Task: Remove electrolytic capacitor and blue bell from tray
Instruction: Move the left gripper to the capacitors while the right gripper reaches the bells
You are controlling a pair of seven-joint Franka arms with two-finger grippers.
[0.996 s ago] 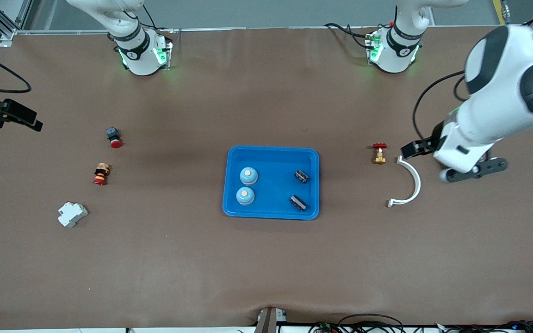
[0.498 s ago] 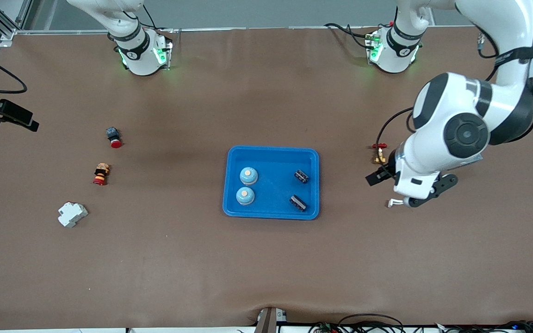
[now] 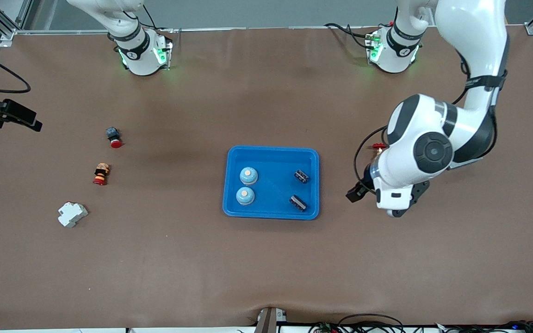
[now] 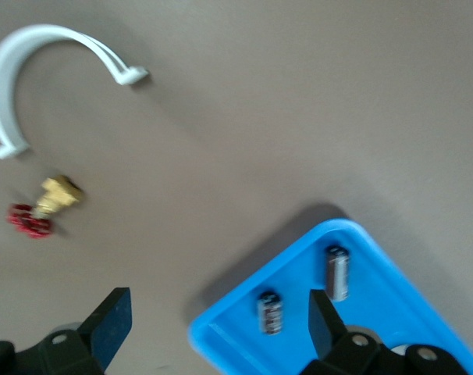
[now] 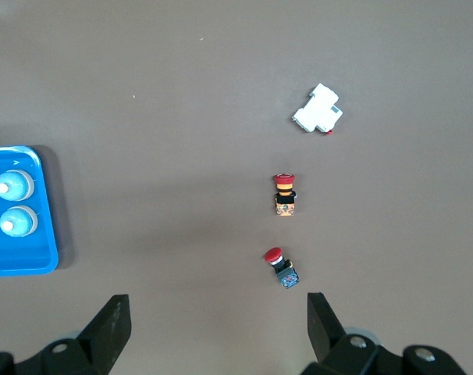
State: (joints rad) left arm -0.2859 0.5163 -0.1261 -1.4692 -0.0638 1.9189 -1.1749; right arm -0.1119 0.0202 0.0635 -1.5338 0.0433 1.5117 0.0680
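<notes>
A blue tray (image 3: 271,155) sits mid-table. In it are two blue bells (image 3: 248,175) (image 3: 245,196) and two black capacitors (image 3: 301,176) (image 3: 298,202). My left gripper (image 4: 217,320) is open and empty. It hangs over the bare table just off the tray's edge at the left arm's end, with one capacitor (image 4: 337,272) (image 4: 271,312) showing between its fingers and the other just beyond a fingertip. In the front view its hand (image 3: 393,203) is mostly hidden under the wrist. My right gripper (image 5: 215,312) is open and empty, high over the table at the right arm's end. Its view shows both bells (image 5: 12,185) in the tray (image 5: 33,262).
A brass valve with a red handle (image 4: 45,207) and a white curved clip (image 4: 18,62) lie on the table under the left arm. Two red push buttons (image 3: 114,137) (image 3: 101,174) and a white breaker block (image 3: 72,214) lie toward the right arm's end.
My left arm has swung in from the table's end toward the tray and now covers the white clip. The right arm has hardly moved.
</notes>
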